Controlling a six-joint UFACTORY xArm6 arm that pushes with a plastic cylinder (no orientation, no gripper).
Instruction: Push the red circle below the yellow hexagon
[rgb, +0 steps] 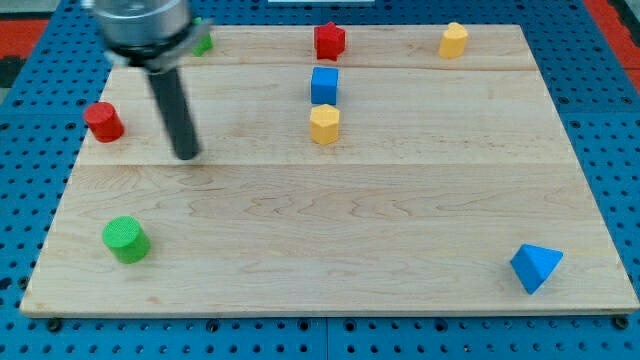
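The red circle (103, 122), a short red cylinder, stands near the board's left edge. The yellow hexagon (324, 124) stands at the upper middle of the board, just below a blue cube (324, 85). My tip (186, 155) rests on the board to the right of the red circle and slightly lower, a short gap away from it, and well to the left of the yellow hexagon. The rod rises from the tip toward the view's top left.
A red star-like block (329, 41) sits at the top middle and a second yellow block (453, 40) at the top right. A green block (203, 43) is partly hidden behind the arm. A green cylinder (126, 240) is at the lower left and a blue triangle (535, 267) at the lower right.
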